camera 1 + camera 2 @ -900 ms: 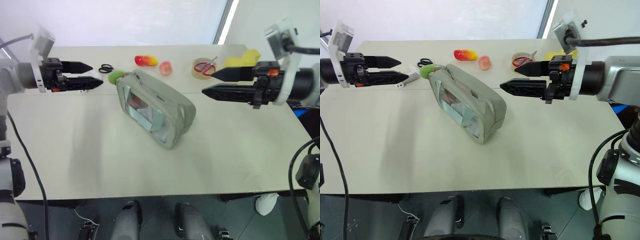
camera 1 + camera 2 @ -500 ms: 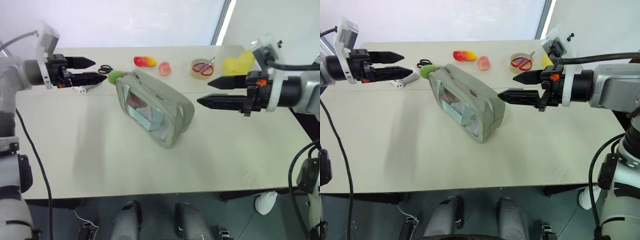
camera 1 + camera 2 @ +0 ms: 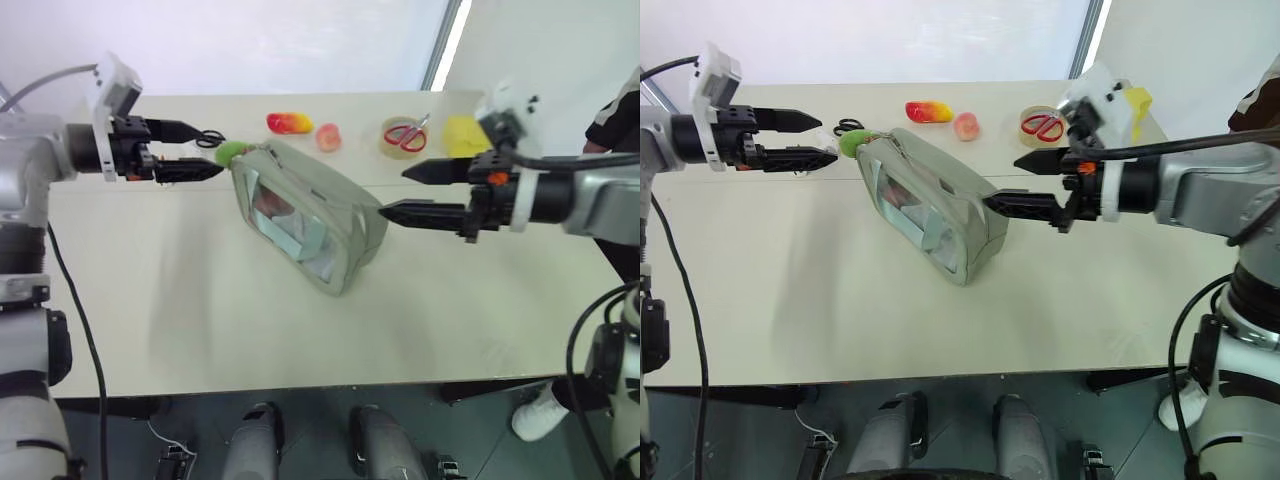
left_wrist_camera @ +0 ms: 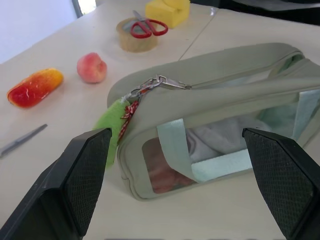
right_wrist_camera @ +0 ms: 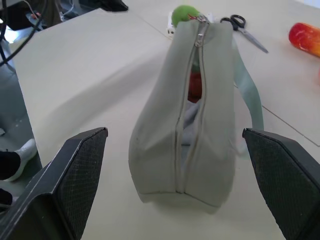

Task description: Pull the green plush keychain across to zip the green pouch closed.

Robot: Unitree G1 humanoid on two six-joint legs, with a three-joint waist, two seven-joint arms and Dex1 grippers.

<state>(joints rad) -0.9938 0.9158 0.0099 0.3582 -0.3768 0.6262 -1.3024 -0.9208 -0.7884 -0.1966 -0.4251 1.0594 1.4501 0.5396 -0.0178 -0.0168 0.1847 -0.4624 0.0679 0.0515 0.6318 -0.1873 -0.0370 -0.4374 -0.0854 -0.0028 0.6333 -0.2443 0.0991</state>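
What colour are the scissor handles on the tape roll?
Red; the scissors show best in the left wrist view.

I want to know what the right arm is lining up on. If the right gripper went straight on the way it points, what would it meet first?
Most likely the near end of the pouch: the open right gripper points along its zipper, fingers either side. Height is hard to judge.

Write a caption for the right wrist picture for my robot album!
Open right gripper faces the end of the pouch, zipper gaping, green keychain at the far end.
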